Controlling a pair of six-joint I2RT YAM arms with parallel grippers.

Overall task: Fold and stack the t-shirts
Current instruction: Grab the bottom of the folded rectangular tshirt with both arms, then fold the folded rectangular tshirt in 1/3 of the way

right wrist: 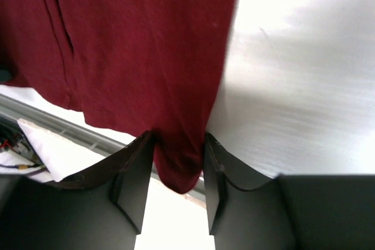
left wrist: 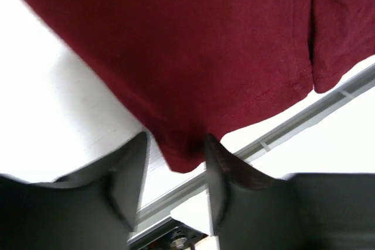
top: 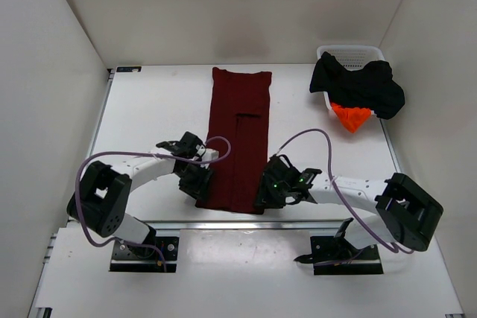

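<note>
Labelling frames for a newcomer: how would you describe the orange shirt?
At the table's far right corner stands a white mesh basket. A black shirt drapes over it; the orange shirt pokes out beneath. It is the only bright cloth there.

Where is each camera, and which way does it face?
Top external: above and behind, facing down at the table and maroon t-shirt; left arm and right arm show.
Left wrist: on that arm, facing the shirt's near-left corner; left end effector shows.
Right wrist: on that arm, facing the near-right corner; right end effector shows.
Both wrist views show its near hem.
</note>
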